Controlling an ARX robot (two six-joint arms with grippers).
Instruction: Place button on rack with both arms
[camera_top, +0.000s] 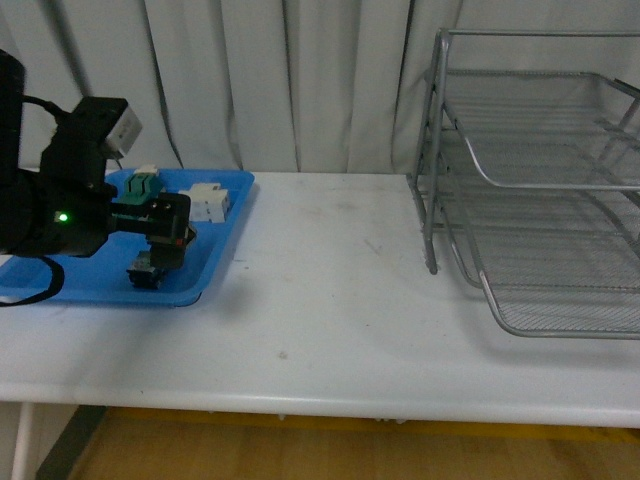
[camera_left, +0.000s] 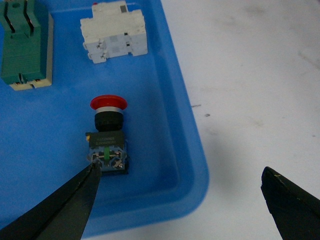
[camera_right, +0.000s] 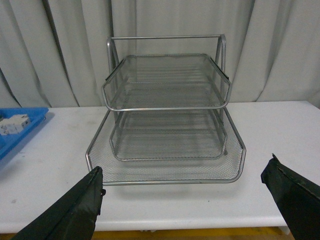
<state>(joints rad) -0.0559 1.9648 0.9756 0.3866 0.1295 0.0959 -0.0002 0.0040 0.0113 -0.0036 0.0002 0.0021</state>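
Your left gripper (camera_left: 180, 172) hangs low over the blue tray (camera_left: 50, 130) with its jaws spread wide and nothing held. One finger (camera_left: 60, 205) has its tip right at the corner of the button (camera_left: 107, 135); you cannot tell from the left wrist view whether the two touch. The other finger (camera_left: 292, 205) sits out beyond the tray's raised rim, over the white table (camera_left: 250, 75). So the button is hard by one finger and not centred in the gap, and the rim runs between the two fingers.

The button appears to lie on its side on the tray floor, near that rim. Its red cap points away from the gripper, and its black and green body is toward it. Past the cap, a white block (camera_left: 115, 32) and a green-and-cream block (camera_left: 26, 47) rest in the same tray, both apart from the button.

Your right gripper (camera_right: 184, 170) is also wide open and empty, facing the front of the rack (camera_right: 165, 108) from just above the table edge.

From the front view, the left arm covers much of the tray (camera_top: 215, 250) at your left. The rack (camera_top: 430, 200) stands at your right, well apart, with bare table (camera_top: 330, 300) between them.
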